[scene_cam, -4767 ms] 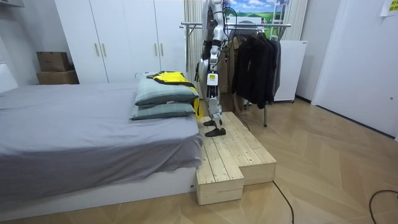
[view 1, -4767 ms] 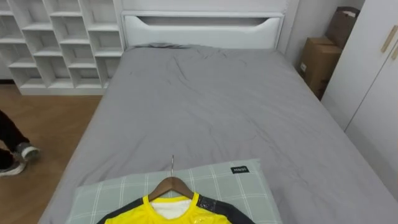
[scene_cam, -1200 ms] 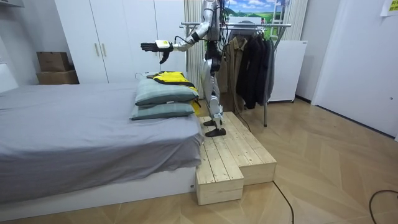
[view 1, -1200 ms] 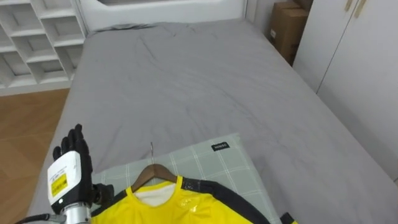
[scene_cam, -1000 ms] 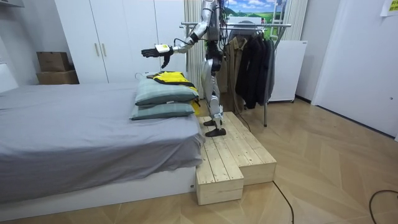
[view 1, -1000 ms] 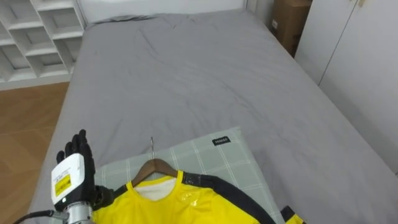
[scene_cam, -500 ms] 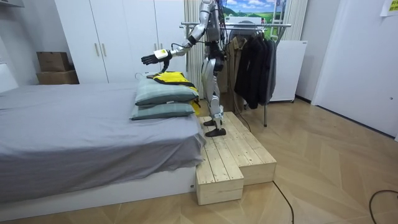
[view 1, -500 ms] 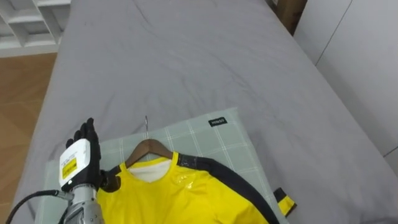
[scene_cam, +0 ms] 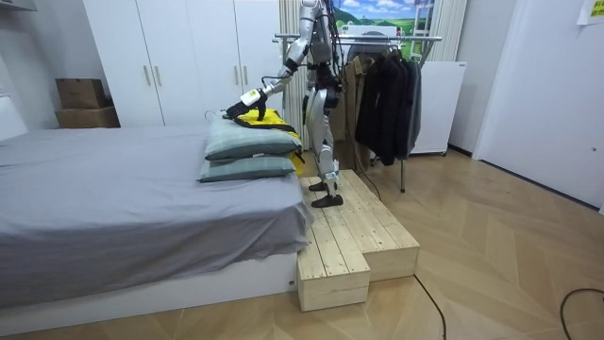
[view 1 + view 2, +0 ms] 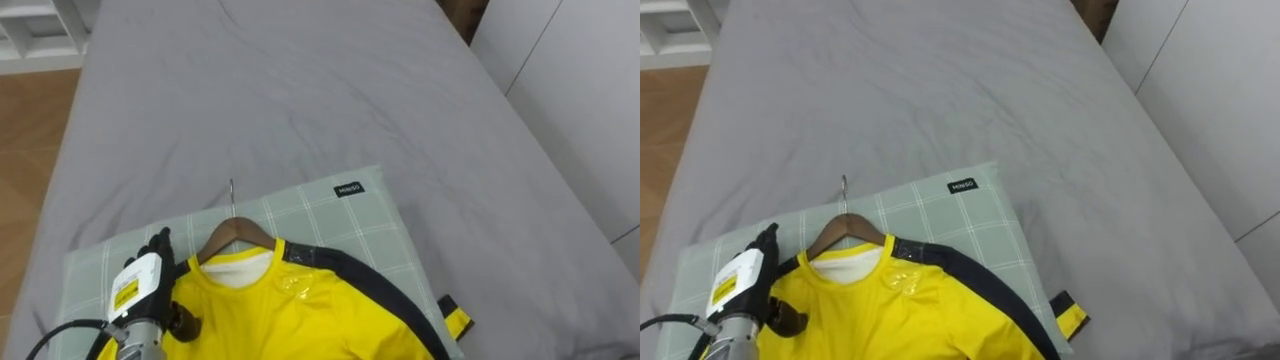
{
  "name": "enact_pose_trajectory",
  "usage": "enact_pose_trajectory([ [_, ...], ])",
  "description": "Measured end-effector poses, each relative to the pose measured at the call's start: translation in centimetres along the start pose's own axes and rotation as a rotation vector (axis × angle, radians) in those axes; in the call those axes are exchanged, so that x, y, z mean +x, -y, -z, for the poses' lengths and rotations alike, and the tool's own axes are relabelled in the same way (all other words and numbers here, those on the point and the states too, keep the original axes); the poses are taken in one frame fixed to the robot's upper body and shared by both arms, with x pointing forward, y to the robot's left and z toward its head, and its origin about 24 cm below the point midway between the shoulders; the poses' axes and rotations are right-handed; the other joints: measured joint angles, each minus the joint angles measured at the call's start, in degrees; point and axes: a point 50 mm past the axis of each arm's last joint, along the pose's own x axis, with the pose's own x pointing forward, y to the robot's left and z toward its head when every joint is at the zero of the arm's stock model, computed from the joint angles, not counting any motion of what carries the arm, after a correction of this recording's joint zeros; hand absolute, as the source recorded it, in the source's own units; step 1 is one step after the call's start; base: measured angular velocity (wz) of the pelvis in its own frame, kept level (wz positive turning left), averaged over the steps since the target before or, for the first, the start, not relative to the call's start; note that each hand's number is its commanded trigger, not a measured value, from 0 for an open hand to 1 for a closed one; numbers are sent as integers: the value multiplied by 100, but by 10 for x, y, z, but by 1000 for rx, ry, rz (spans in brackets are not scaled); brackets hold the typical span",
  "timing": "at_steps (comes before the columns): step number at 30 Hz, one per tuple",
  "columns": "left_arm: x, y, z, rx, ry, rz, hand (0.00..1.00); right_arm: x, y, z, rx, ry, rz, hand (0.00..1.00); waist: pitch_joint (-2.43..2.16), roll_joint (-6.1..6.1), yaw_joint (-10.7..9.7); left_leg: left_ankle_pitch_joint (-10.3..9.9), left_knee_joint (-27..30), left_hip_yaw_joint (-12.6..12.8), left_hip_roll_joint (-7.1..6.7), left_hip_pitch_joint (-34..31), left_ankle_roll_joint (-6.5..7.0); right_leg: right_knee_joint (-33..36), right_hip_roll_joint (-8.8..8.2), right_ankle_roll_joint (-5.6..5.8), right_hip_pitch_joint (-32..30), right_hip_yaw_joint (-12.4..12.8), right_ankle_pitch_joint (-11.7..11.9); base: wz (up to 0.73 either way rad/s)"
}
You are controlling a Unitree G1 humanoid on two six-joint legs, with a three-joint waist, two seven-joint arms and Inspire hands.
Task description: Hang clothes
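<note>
The grey bed (image 10: pixel 300 90) carries the checked pillow (image 10: pixel 335 225), and on that the yellow shirt (image 10: pixel 290 320) lies on its wooden hanger (image 10: pixel 235 232), unmoved from before. The left hand (image 10: pixel 140 283), raised well above the pillow a second ago, has sunk to the shirt's shoulder beside the hanger, fingers straight and loose, holding nothing

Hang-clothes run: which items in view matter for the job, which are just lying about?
Job: yellow shirt, wooden hanger inside it, left hand by its shoulder, clothes rack.
Lying about: green pillows, grey bed, dark jackets, wooden platform, cardboard boxes.
</note>
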Motion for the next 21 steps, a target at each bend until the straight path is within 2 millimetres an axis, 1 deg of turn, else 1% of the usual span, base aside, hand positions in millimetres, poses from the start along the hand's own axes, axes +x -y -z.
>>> enact_pose_trajectory([
  [3,-1,2,3,6,-14,24,0,0,0,0,0,-1,0,0,2,2,1,0,0,1,1,-1,0,-11,-2,0,0,1,0,0],
  [8,-1,4,3,6,-13,42,0,0,0,0,0,0,0,0,7,3,12,0,-1,-1,-4,-5,0,-15,-3,0,0,-1,0,0],
  [10,-2,5,3,10,-10,50,0,0,0,-1,1,4,1,0,35,6,25,0,-2,3,-3,-8,0,-10,-1,0,-6,6,0,0],
  [11,-2,6,3,13,-10,55,0,0,1,-2,1,5,2,0,38,7,28,0,-2,5,-3,-11,0,-10,-1,0,-10,8,0,0],
  [16,-3,9,4,29,-7,74,0,0,2,-8,-5,21,7,0,38,8,37,1,32,39,11,-188,2,86,5,0,-230,23,0,-1],
  [21,-3,9,4,28,-6,74,0,0,2,-9,-5,24,7,0,39,10,36,6,32,59,13,-214,10,108,4,-1,-276,33,0,0],
])
